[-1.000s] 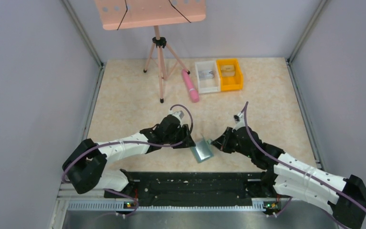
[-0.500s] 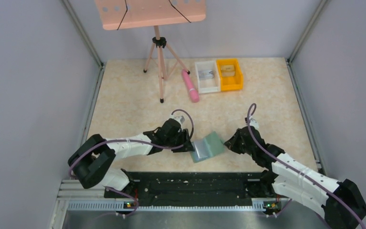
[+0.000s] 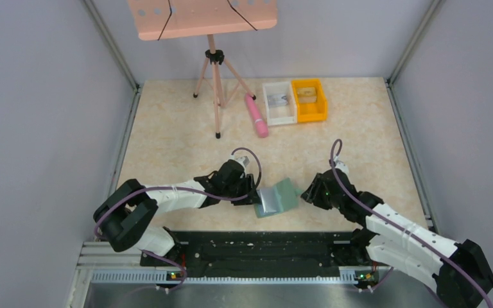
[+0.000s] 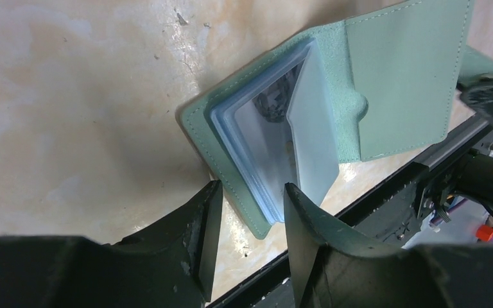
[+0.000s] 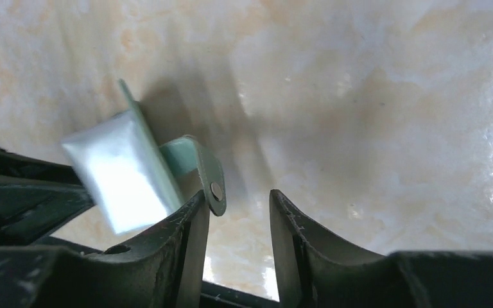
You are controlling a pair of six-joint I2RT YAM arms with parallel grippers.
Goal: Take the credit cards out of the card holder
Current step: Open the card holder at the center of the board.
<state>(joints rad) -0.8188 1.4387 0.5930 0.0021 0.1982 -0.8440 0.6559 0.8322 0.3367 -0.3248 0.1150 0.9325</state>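
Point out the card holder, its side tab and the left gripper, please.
card holder [image 4: 401,77], left wrist view, on the opened green flap.
side tab [image 5: 209,172], right wrist view, on the green strap just above its snap.
left gripper [image 4: 249,204], left wrist view, midway between its fingertips, over the holder's corner.

The pale marbled table [image 3: 167,141] I work on carries the sage-green card holder [image 3: 278,197], lying spread open near my edge with its clear sleeves facing up. Far back sit 2 bins touching side by side, a white bin [image 3: 268,106] and an orange bin [image 3: 324,99]. A pink cylinder [image 3: 256,115] lies just left of them, and a pink tripod stand [image 3: 216,90] stands on its 3 feet beside that.
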